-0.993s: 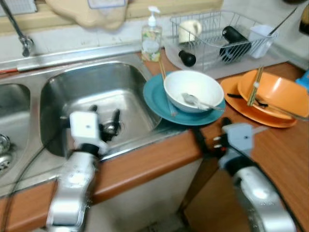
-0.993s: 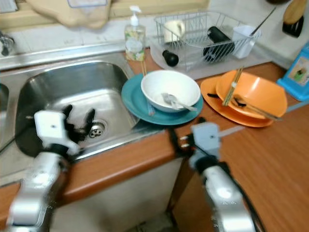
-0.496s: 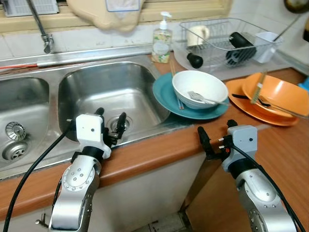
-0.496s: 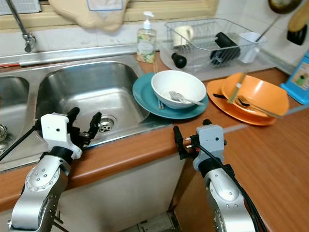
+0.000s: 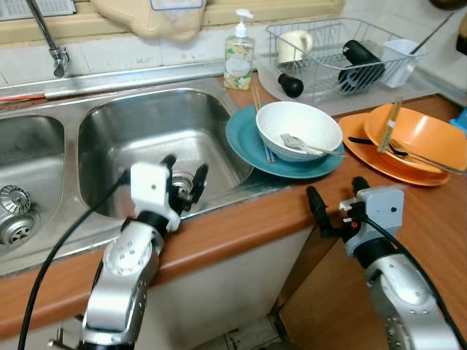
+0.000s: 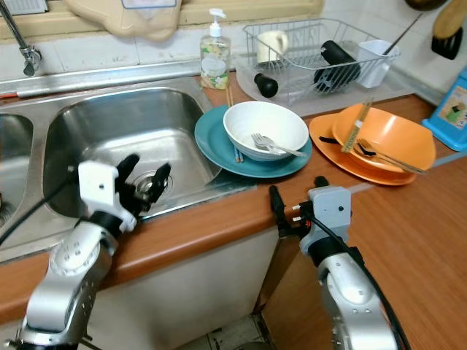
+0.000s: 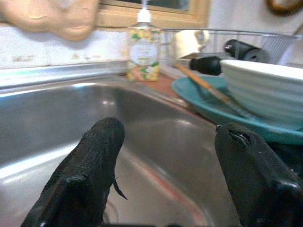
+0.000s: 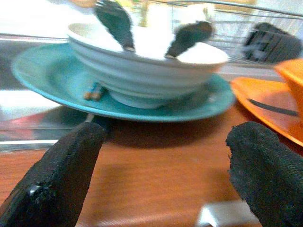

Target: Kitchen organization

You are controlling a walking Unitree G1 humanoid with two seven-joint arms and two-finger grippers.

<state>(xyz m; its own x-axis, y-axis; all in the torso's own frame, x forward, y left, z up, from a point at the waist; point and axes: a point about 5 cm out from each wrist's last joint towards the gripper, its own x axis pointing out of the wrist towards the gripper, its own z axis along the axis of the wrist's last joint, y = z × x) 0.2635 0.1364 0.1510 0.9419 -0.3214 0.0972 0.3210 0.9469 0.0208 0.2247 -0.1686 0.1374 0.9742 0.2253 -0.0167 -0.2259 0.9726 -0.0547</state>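
Note:
A white bowl (image 5: 299, 130) with a fork (image 5: 295, 144) in it sits on a teal plate (image 5: 244, 149) right of the sink (image 5: 146, 131). Chopsticks (image 5: 260, 127) lie on that plate. Further right, an orange bowl (image 5: 419, 138) with chopsticks (image 5: 387, 127) rests on an orange plate (image 5: 361, 149). My left gripper (image 5: 184, 169) is open over the sink's front rim, holding nothing. My right gripper (image 5: 336, 191) is open at the wooden counter's edge (image 5: 241, 230), just short of the teal plate. In the right wrist view the white bowl (image 8: 142, 71) lies straight ahead between the fingers (image 8: 61, 175).
A wire dish rack (image 5: 328, 51) at the back holds a mug, a black bottle and a white cup. A soap bottle (image 5: 238, 51) stands behind the sink, a tap (image 5: 47, 36) at the back left. A second basin with a strainer (image 5: 14, 200) lies left. A blue box (image 6: 449, 109) stands far right.
The camera has swung about, blurred one second ago and steady now. Both grippers stay open and empty. My left gripper has edged slightly right along the sink's front rim.

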